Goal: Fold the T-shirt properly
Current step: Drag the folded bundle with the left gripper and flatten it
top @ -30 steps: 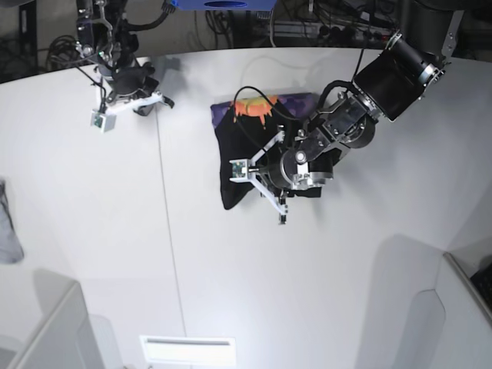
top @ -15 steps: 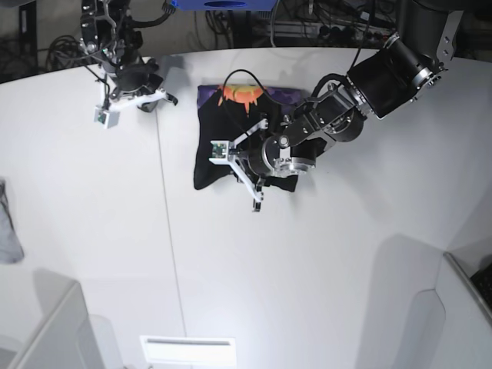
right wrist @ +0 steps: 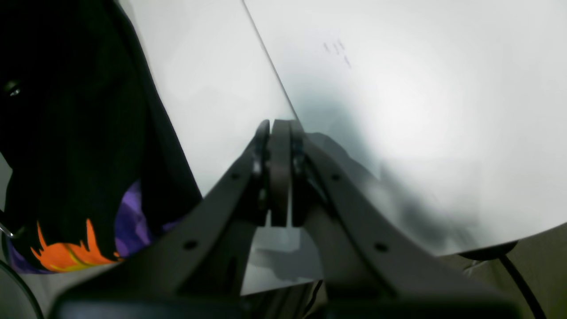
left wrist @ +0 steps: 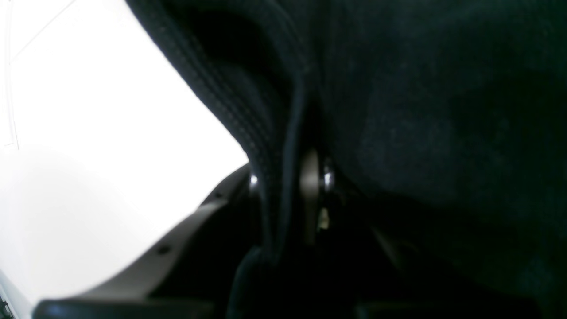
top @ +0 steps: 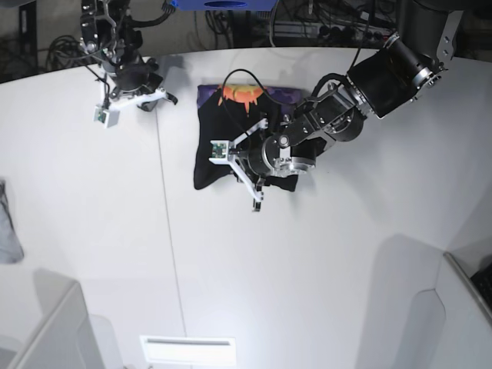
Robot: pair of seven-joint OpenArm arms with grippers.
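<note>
Evidently soft and limp, the T-shirt [top: 211, 154] suits hemmed-edge holds; left gripper [left wrist: 305, 195] clamps its fabric, right gripper [right wrist: 279, 173] is together, empty.

Bright overhead glare, blurry wrist views

Black T-shirt [left wrist: 443, 110] filling right and centre of frame, stitched hem running diagonally from top centre. Left gripper [left wrist: 305, 195] jaws pinching a fabric fold at lower centre. White tabletop [left wrist: 88, 155] occupying the left.
</note>
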